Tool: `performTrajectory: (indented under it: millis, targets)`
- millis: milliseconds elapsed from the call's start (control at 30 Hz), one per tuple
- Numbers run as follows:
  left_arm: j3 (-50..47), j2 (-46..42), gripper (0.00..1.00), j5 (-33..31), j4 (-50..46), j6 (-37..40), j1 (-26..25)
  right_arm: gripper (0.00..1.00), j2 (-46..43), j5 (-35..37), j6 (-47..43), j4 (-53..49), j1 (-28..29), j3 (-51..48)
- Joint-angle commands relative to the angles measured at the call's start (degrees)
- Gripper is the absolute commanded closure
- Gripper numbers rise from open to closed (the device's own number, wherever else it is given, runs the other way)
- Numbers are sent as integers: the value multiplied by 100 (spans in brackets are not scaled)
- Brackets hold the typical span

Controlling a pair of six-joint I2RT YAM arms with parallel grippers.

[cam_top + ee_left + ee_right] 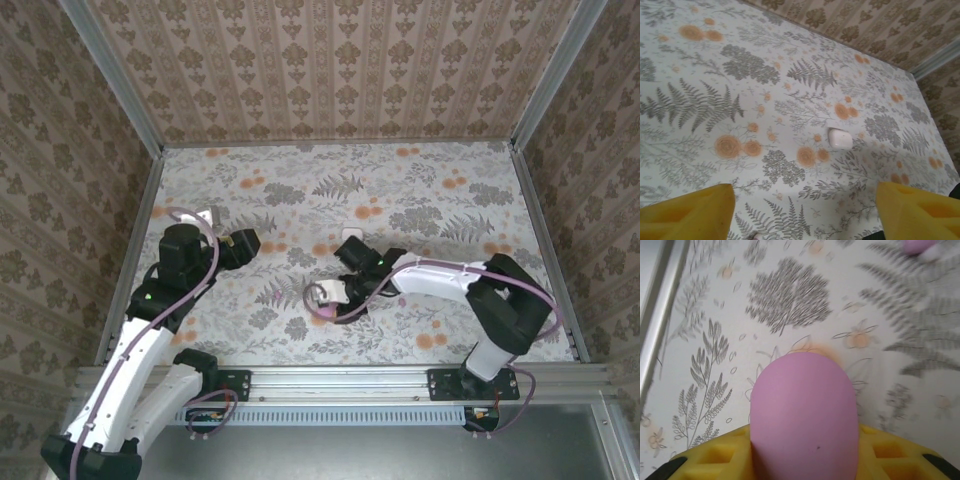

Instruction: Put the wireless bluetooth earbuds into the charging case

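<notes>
While my right gripper [333, 298] clamps the pink case [804, 415], rounded end forward, what I take for a pink earbud [917, 245] lies blurred ahead on the table [450, 200], nearer that arm; my left gripper [805, 220] hangs wide open, facing the white case [840, 138].

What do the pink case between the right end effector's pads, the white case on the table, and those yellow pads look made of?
Pink case: probably matte plastic or a silicone skin; even colour, soft shading, no sharp glare.
White case: likely hard plastic, a smooth rounded shell with faint sheen; too small to confirm.
Yellow pads: moulded plastic or rubber, judging by square recesses.
</notes>
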Motion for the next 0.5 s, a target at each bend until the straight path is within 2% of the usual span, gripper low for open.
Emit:
performTrajectory:
  millis: [0,233,333,467]
  targets:
    - [-137,41,30,566,668,373,52,62,-477,-668,876,25,-236,243]
    - [-124,440,45,1821,1596,1621,-167,63,-863,-1348,1882,-547,-735,926]
    - [-180,546,46,2365,1827,2517,-383,63,-953,-1787,2298,-587,-927,1195]
    - [-244,648,46,3368,1948,3673,-515,63,-1022,-2257,2289,-957,-1039,1571]
